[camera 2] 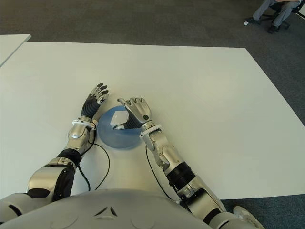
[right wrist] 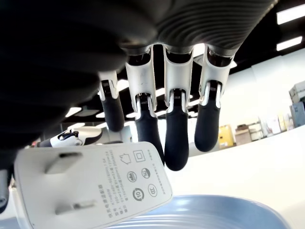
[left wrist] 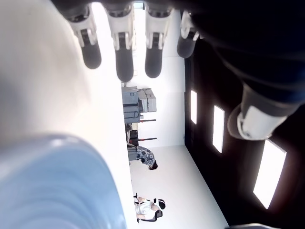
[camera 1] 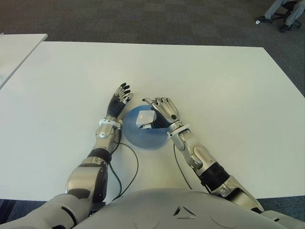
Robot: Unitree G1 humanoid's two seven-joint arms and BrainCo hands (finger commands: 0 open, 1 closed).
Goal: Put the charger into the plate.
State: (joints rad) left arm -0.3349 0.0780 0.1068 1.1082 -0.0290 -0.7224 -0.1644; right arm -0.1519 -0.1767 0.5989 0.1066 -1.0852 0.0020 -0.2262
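The right hand (camera 1: 162, 110) seems to pinch the charger (camera 1: 144, 118) directly above the plate (camera 1: 143, 138); left hand (camera 1: 121, 98) open beside it.

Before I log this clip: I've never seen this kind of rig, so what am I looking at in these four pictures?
A humanoid robot with two metal arms sits at a white table. The two wide pictures come from cameras in its head, looking down; the two close ones come from cameras on its wrists. On the table lies a blue plate. The right hand holds a white charger just over the plate, fingers stretched out above it; the grip itself is hard to make out. The left hand shows beside the plate's left edge, fingers open, empty.
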